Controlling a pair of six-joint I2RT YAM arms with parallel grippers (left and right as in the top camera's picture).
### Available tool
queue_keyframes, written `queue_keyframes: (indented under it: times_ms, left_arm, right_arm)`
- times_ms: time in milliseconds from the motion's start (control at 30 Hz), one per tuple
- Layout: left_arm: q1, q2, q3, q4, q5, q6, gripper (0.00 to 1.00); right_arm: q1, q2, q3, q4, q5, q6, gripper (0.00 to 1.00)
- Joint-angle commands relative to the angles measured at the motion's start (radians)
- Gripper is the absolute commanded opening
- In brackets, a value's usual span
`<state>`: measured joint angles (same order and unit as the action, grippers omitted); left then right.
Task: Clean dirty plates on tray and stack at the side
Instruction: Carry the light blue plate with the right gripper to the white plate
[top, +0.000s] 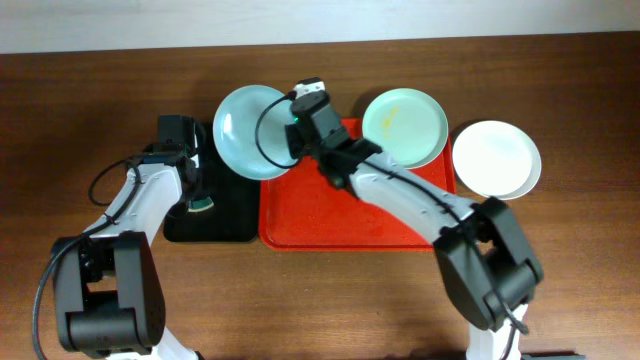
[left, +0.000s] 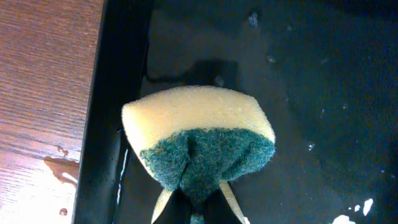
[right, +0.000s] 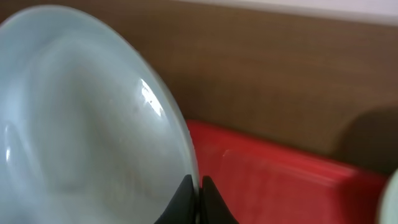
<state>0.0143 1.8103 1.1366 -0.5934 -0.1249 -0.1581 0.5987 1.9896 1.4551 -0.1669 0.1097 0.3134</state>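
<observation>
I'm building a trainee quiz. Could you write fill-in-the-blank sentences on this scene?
The right gripper grips the pale blue plate's rim; the other ___ plates lie free.
The sponge in the left gripper has a yellow side and a ___ scouring side.
The mint green plate bears a ___ smear.
The white plate lies on the ___, off the red tray.
Missing: two; green; yellow; table.

Yellow sponge (left: 199, 118) (green scouring face), wet black tray (left: 323, 93) beneath, brown wooden table (top: 80, 100)
</observation>
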Motion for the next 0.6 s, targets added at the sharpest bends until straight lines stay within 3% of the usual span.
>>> queue_keyframes:
  times_ms: [0,200,567]
  left_arm:
    - [0.002,-0.01,-0.001,0.003,-0.01,-0.01,0.02]
    - [0.002,-0.01,-0.001,0.003,0.005,-0.01,0.02]
    - [0.001,-0.01,-0.001,0.022,0.097,0.033,0.0]
  right_arm:
    - [-0.09,-0.115,0.01,-0.093,-0.245,0.07,0.04]
    - [-0.285,-0.21,0.01,-0.313,-0.433,0.069,0.04]
    - [-0.831,-0.281,0.01,-0.711,-0.439,0.058,0.04]
